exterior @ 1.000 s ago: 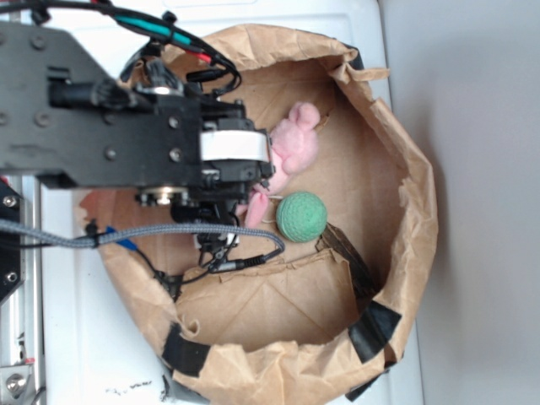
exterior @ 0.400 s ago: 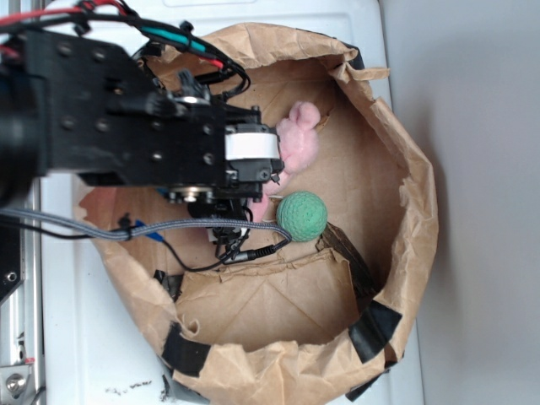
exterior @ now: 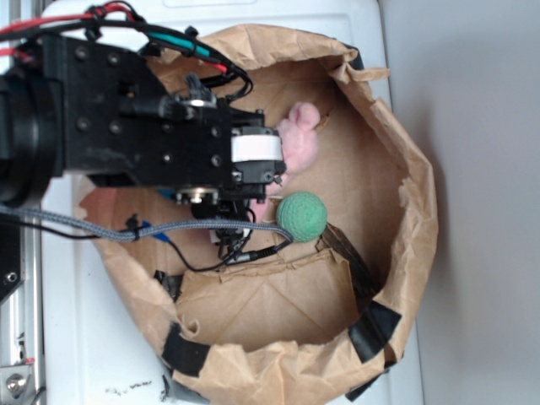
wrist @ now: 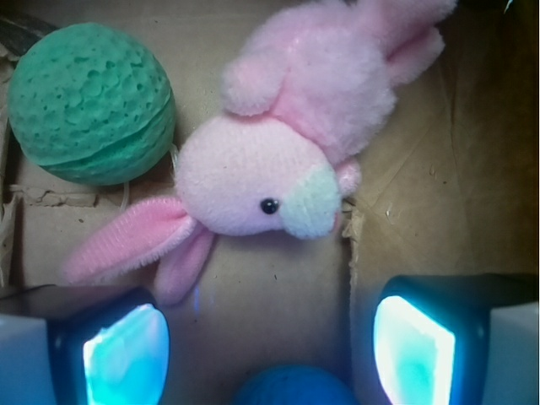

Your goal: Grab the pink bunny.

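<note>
The pink bunny lies on its side on the cardboard floor, face toward the lower right, ears trailing to the lower left. In the exterior view the pink bunny shows partly past the arm's front end. My gripper hangs open above the floor just short of the bunny's head. Its two glowing fingertips stand wide apart with cardboard and part of a blue ball between them. One ear tip lies close to the left fingertip. In the exterior view the gripper's fingers are hidden under the black wrist.
A green pitted ball sits beside the bunny's ears, also the green ball outside. A blue ball peeks in at the wrist view's bottom edge. Crumpled brown paper walls ring the work area, taped with black tape.
The arm has moved right in the picture, covering more of the bunny. The bunny and green ball have not moved.
</note>
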You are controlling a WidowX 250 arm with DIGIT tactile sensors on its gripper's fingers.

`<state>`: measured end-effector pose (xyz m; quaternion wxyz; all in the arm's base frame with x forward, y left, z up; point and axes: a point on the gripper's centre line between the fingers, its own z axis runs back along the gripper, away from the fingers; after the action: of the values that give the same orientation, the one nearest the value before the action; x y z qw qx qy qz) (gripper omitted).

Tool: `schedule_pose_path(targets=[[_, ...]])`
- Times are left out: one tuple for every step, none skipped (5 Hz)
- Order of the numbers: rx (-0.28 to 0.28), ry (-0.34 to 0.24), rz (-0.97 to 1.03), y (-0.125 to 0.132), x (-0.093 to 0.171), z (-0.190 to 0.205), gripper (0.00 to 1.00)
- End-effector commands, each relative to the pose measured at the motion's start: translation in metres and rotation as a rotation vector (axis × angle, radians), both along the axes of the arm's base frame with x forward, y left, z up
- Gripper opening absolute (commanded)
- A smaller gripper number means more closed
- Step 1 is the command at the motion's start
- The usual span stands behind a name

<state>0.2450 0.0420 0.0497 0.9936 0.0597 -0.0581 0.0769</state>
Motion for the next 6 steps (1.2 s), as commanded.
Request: schedule_pose_path(targets=[[0.007,-0.047,0.032,0.01,0.008,0.013,1.0],[0.007,-0.047,0.032,0.01,0.008,0.013,1.0],[-0.047,-0.098,0.042,0.011,0.011,0.015,1.0],[-0.09,-0.127,0.057,0.011,0.017,0.02,1.0],[-0.121,-0.154,0.075,0.011,0.024,0.022,1.0],[-0.115,-0.182,0.083,0.004,0.034,0.016,1.0]])
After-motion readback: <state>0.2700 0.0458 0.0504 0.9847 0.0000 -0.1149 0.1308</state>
